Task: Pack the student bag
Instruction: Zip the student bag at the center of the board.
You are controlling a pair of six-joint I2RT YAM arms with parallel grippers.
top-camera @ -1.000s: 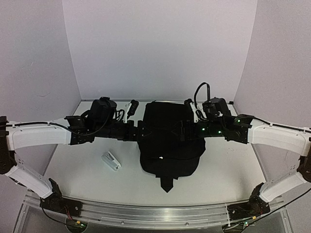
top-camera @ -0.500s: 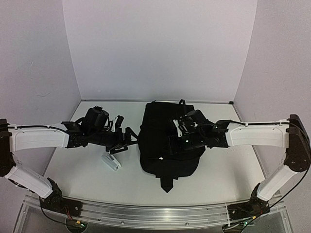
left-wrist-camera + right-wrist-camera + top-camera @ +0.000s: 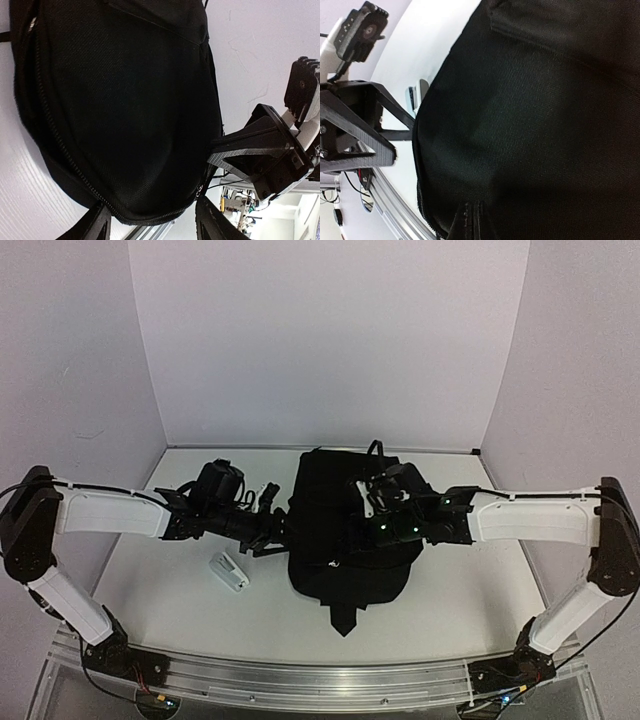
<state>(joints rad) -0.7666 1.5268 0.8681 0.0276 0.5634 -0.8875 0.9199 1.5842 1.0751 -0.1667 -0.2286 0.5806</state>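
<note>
Overhead, the student bag (image 3: 345,540) lies flat in the middle of the white table (image 3: 470,600), its black fabric spread from the far centre towards the near edge, with a short strap end pointing near. The left gripper (image 3: 278,530) reaches in from the left and sits at the bag's left edge. The right gripper (image 3: 350,530) comes from the right and rests over the bag's middle. How wide either pincer stands cannot be told from this height, black against black. A small white object (image 3: 228,571) lies on the table just left of the bag, near the left gripper but apart from it.

Next, the left wrist camera has the bag filling most of the view, its zip (image 3: 60,150) curving along the edge. The left fingers (image 3: 100,225) stand wide apart at the bottom of the view, with the zipped edge of the bag between them; they grip nothing. The right gripper shows at the right, its black tip touching the bag's side.

Lastly, the right wrist camera looks straight onto the bag's weave. The right fingers (image 3: 465,222) stand together at the bottom, with only a thin seam between them, pressed against the fabric; whether any cloth is pinched there cannot be told. The left gripper shows at the left, by the bag's edge, and the white object peeks out behind that edge.
</note>
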